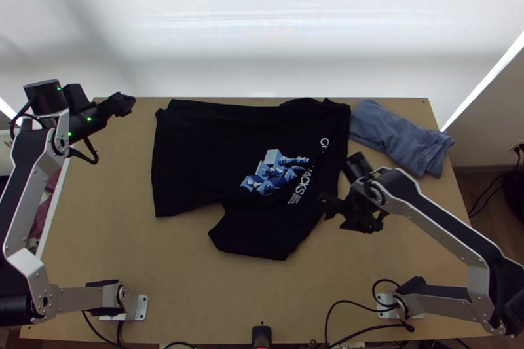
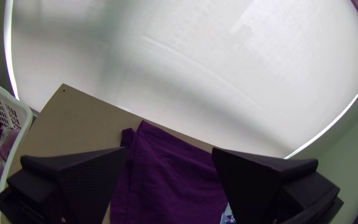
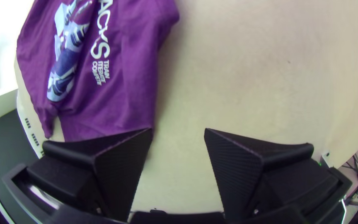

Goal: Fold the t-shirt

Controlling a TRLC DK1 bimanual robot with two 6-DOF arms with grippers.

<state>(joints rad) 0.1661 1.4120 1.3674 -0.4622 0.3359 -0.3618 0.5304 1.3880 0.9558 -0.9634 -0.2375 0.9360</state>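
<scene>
Top view and left wrist view together show, at the scene's left, a white basket (image 2: 26, 111) of mixed clothes (image 2: 6, 145) beside the wooden table (image 1: 98, 238). Over the table's far left corner is the left gripper (image 1: 124, 104), just beyond the left edge of the t-shirt. In its own wrist view the left gripper (image 2: 169, 149) stands wide open, its two flat black fingers well apart and with nothing held between them. Next comes the dark t-shirt (image 1: 190, 152), lying across the middle and far part of the table with its print (image 1: 272, 172) facing up. Its body is spread out toward the left, and one part juts toward the near side; a few soft creases run through the cloth near the lettering (image 3: 100, 49). Above the right side of the t-shirt, toward its near part, hangs the right gripper (image 1: 333, 209). The right wrist view shows the right gripper (image 3: 179, 129) open as well, with a broad gap between its fingers and nothing in its hold; the t-shirt's edge passes near one finger. Farthest right, a blue-grey cloth (image 1: 399, 136) lies folded into a rumpled strip near the far right corner, right beside the t-shirt.
</scene>
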